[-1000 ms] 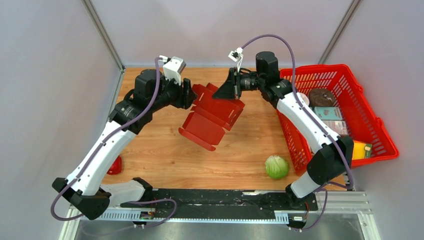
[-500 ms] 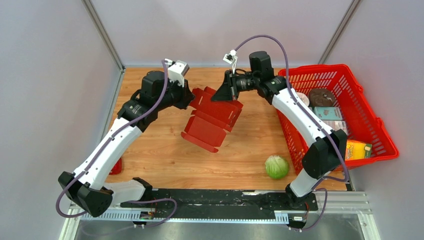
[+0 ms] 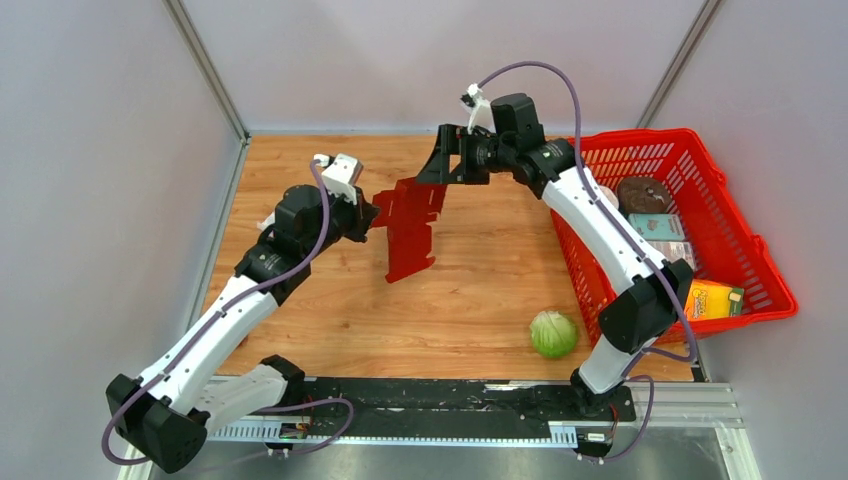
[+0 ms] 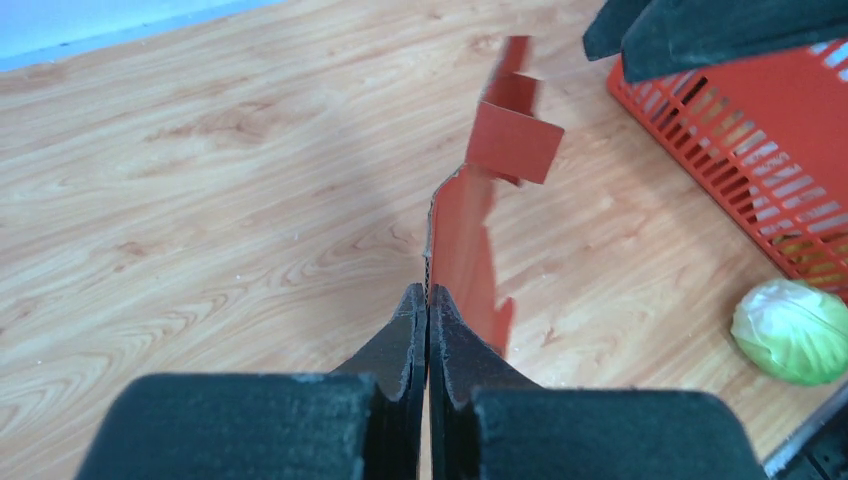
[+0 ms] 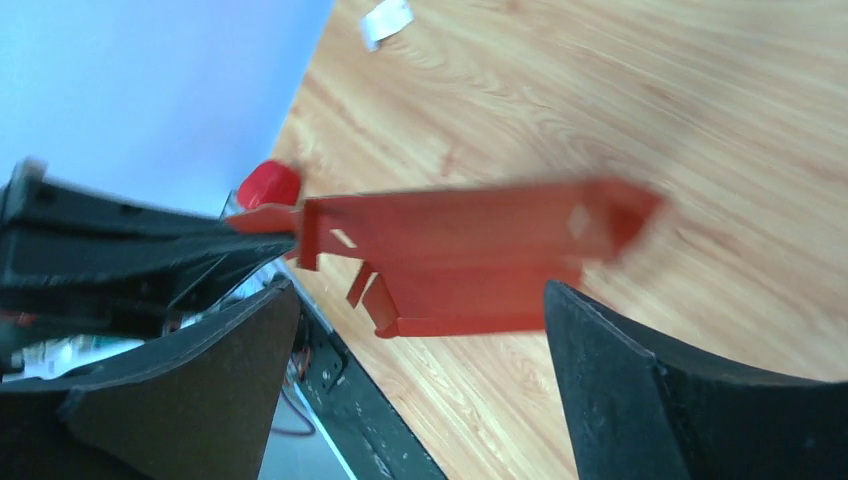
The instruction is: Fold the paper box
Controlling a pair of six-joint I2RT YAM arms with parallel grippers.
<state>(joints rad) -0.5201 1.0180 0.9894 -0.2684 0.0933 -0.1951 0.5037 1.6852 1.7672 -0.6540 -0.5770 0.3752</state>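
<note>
The left tool [image 4: 427, 296] is pinching shut on the near edge of the paper box [image 3: 410, 228], holding it on edge over the counter [image 3: 480, 290], toward the far side. The box's long axis is running away from that grip towards the right tool [image 3: 447, 168], which is hovering at the far upper corner with its jaws spread wide, gripping nothing. The right wrist view is showing the box lying across the gap ahead of those jaws. Looking from overhead, I'm not managing to tell whether they're touching it.
</note>
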